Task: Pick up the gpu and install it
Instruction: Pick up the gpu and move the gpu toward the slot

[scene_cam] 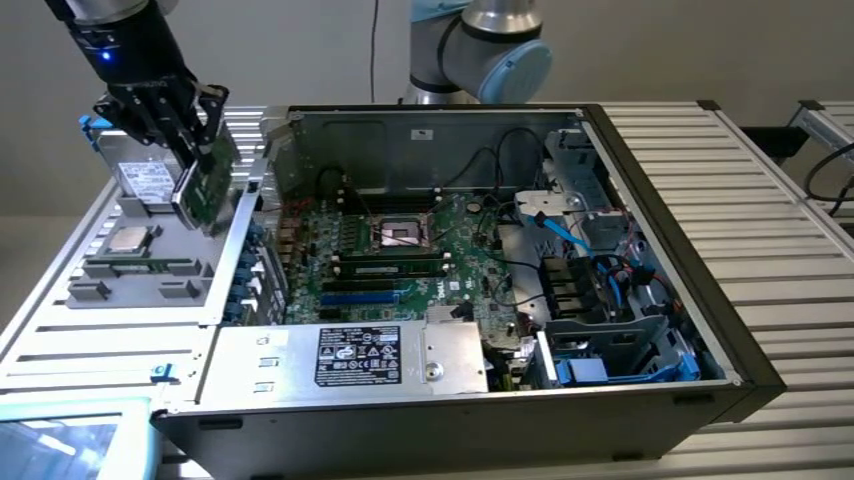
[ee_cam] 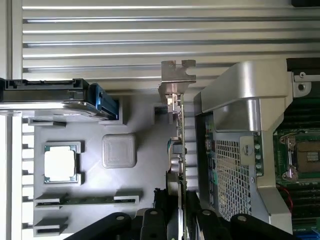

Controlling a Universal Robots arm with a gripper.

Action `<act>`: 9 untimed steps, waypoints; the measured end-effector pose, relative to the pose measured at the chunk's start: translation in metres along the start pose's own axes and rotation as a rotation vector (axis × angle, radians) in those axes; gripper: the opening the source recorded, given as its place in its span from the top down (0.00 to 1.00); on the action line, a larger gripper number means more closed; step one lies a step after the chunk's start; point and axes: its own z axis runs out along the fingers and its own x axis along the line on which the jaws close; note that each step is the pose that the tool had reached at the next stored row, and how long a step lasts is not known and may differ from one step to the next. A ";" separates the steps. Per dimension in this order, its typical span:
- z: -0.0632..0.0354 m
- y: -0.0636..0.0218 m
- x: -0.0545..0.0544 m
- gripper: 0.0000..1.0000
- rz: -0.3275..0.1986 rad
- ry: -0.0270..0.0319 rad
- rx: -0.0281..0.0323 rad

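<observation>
My gripper (scene_cam: pixel 191 143) hangs above the grey parts tray (scene_cam: pixel 94 290) at the exterior view's left, outside the open computer case (scene_cam: pixel 641 180). It is shut on the gpu (scene_cam: pixel 203 195), a flat card with a green board that hangs upright below the fingers, lifted off the tray. The wrist view shows the gpu (ee_cam: pixel 178 145) edge-on with its silver bracket at the far end, clamped between the black fingers (ee_cam: pixel 150 222) of my gripper (ee_cam: pixel 178 220). It sits beside the case's perforated rear wall (ee_cam: pixel 230 170).
The tray (ee_cam: pixel 145 165) holds a square silver processor chip (scene_cam: pixel 130 238) (ee_cam: pixel 60 164), a memory stick (scene_cam: pixel 150 265) and a drive (scene_cam: pixel 144 180). Inside the case, the motherboard (scene_cam: pixel 300 240) shows a processor socket (scene_cam: pixel 400 233) and blue slots (scene_cam: pixel 358 297). A power supply (scene_cam: pixel 354 357) sits in front.
</observation>
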 end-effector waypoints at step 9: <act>-0.0257 0.0018 -0.002 0.72 0.000 -0.0014 0.0021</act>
